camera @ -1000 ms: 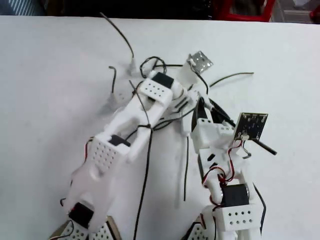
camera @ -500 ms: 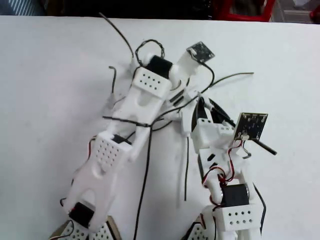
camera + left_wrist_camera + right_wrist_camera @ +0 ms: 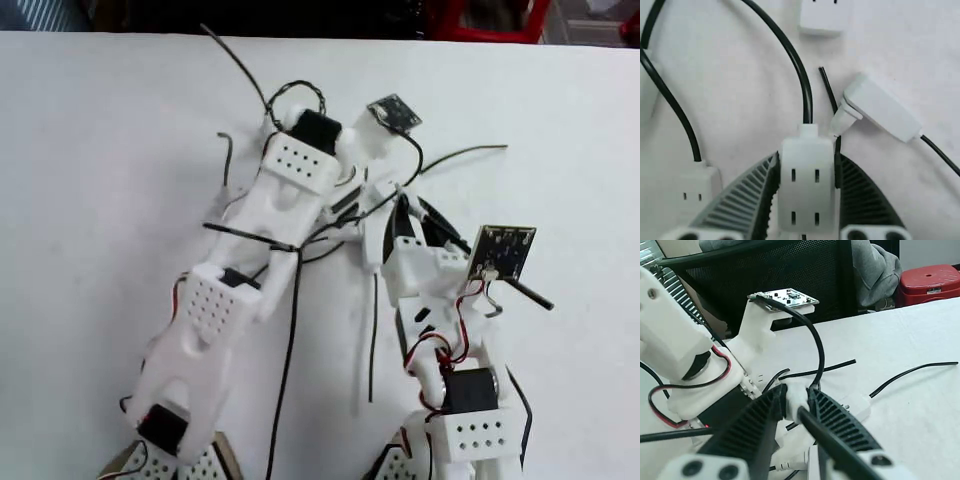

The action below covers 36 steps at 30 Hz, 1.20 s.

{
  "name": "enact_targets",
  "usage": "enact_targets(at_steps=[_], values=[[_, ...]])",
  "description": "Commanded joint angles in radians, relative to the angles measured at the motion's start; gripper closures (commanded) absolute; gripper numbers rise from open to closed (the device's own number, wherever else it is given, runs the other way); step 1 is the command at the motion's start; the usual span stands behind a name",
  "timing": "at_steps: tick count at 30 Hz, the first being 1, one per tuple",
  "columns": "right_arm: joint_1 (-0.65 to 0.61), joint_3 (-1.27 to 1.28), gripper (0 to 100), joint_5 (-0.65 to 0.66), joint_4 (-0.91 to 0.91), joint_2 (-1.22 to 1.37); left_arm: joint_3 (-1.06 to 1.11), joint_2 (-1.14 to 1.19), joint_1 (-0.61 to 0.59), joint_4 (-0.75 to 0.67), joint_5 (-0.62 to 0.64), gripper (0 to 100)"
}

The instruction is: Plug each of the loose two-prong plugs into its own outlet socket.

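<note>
both grippers closed on white cord parts, mid-bench

high view: white bench (image 3: 90, 150). the left arm (image 3: 270, 215) lies slantwise from the near-left corner toward mid-bench, with its camera board (image 3: 393, 113) at the far end. the right gripper (image 3: 410, 203) sits just beside that wrist, fingers pointing at the far edge. loose black cords (image 3: 470, 152) lie over the bench around both arms. plugs and sockets are mostly hidden under the arms.

left wrist view: the left gripper (image 3: 806, 165) pinches a white outlet socket (image 3: 806, 200) by its two sides, slot face up, with a black cord leaving its far end. a loose white plug (image 3: 882, 112) lies tilted on the bench, its nose just beside the held socket's corner; touching or not, cannot tell. a second socket (image 3: 692, 187) lies beside one finger. a third socket (image 3: 825, 17) lies farther ahead, apart.

right wrist view: the right gripper is closed on a small white piece (image 3: 796, 396) with a black cord; plug or socket, cannot tell. the left arm stands just behind it.
</note>
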Motion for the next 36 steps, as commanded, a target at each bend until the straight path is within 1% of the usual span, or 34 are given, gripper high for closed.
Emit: enact_targets(at_steps=[1,7,10,13,21,23,25,28,30,33,36], values=[[-0.004,-0.011,98.1,0.011,-0.022,-0.012,0.150,-0.236,-0.010,0.000,-0.003,98],[-0.004,-0.011,98.1,0.011,-0.022,-0.012,0.408,-0.369,-0.008,-0.006,-0.009,98],[-0.004,-0.011,98.1,0.011,-0.022,-0.012,0.552,-0.414,-0.001,-0.055,-0.006,98],[-0.004,-0.011,98.1,0.011,-0.022,-0.010,0.712,-0.460,0.010,-0.141,-0.003,98],[-0.004,-0.011,98.1,0.011,-0.022,-0.007,1.134,-0.596,0.051,-0.453,-0.006,98],[-0.004,-0.011,98.1,0.011,-0.022,-0.007,1.189,-0.605,0.051,-0.503,-0.008,97],[-0.004,-0.011,98.1,0.011,-0.022,-0.007,1.218,-0.605,0.054,-0.511,-0.009,95],[-0.004,-0.011,98.1,0.011,-0.022,-0.007,1.252,-0.610,0.061,-0.491,-0.009,86],[-0.004,-0.011,98.1,0.011,-0.022,-0.007,1.257,-0.615,0.054,-0.480,-0.006,82],[-0.004,-0.011,98.1,0.018,-0.021,-0.007,1.241,-0.641,0.031,-0.476,-0.009,83],[-0.010,-0.009,98.1,0.068,-0.016,-0.005,1.249,-0.717,0.027,-0.448,-0.011,83]])
